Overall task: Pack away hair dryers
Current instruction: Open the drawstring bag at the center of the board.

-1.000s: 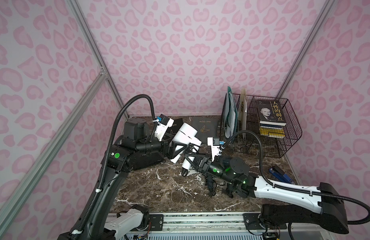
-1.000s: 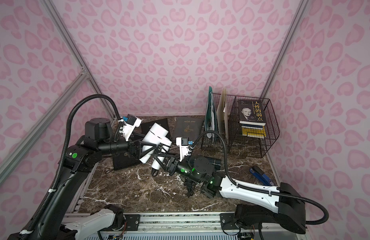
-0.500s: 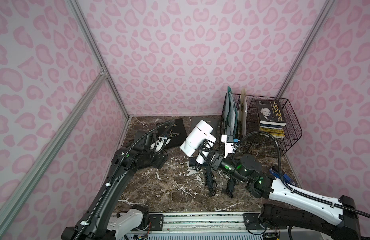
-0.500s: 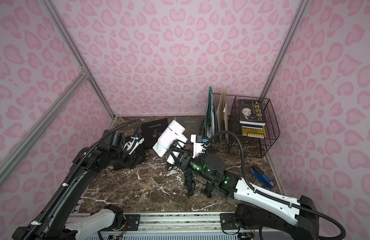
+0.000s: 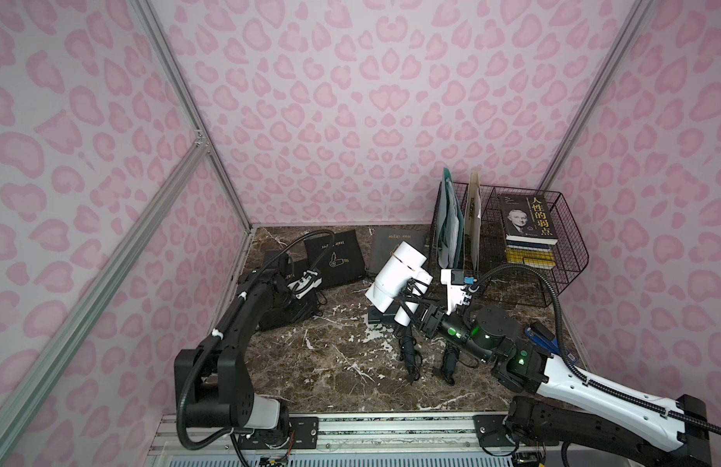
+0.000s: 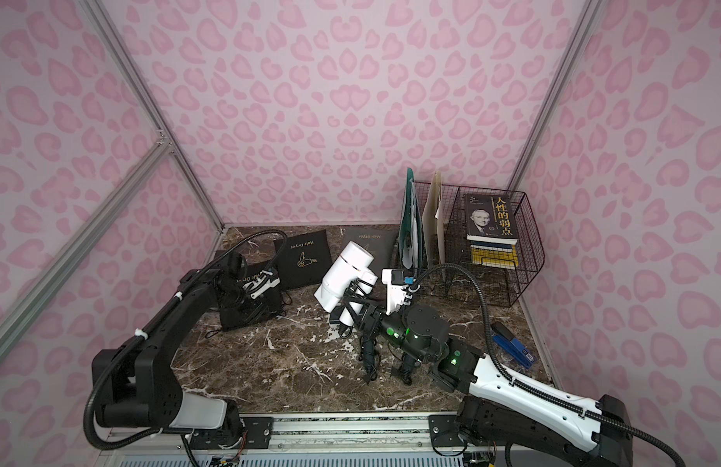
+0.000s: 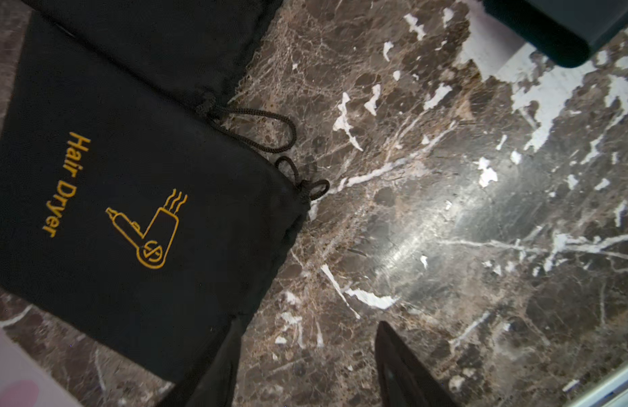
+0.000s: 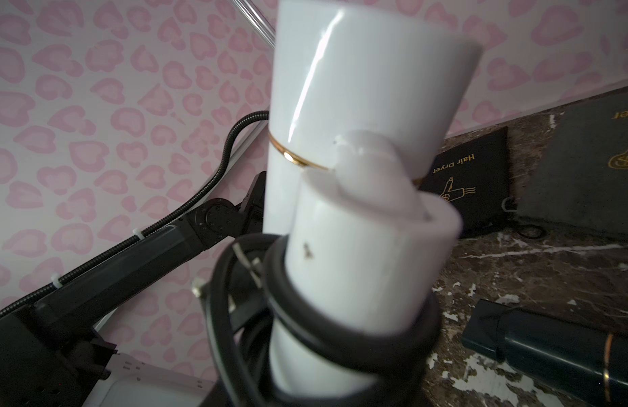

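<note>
Bagging step: R gripper [image 5: 409,313] clamped on handle of white dryer [image 5: 395,269], lifted over mid-table; L gripper [image 7: 305,380] low by black pouch [image 7: 129,211], can't tell its grip — next needs pouch mouth held open for dryer.

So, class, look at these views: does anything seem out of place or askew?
Yes: the white hair dryer is off the table, tilted in the air, its handle clamped in the right pincer. A dark dryer lies loose on the marble, and a black pouch lies flat, apparently empty.
</note>
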`<move>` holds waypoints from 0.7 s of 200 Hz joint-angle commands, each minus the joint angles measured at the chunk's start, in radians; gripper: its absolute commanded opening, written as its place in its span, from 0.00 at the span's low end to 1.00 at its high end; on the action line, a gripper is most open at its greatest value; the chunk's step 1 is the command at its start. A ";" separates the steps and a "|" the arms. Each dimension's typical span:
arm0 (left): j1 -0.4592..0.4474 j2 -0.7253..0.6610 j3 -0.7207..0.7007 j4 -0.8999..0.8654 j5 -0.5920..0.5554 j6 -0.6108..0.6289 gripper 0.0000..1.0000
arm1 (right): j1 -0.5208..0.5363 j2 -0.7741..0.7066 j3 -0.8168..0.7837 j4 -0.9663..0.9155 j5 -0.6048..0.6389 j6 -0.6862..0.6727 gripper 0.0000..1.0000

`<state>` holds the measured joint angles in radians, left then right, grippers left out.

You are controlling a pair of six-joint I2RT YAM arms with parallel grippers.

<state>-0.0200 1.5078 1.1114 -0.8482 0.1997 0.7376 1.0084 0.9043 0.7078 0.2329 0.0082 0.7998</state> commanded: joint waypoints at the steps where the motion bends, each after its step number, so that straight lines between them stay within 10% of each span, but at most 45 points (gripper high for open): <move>1: 0.014 0.091 0.025 0.026 0.059 0.094 0.55 | 0.001 -0.001 0.005 0.039 0.019 -0.027 0.00; 140: 0.045 0.260 -0.004 0.202 -0.016 0.202 0.36 | -0.001 -0.005 -0.005 0.036 0.054 -0.025 0.00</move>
<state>0.0231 1.7634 1.1172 -0.6704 0.1860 0.9062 1.0065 0.9016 0.7082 0.2104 0.0521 0.7918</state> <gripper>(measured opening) 0.393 0.414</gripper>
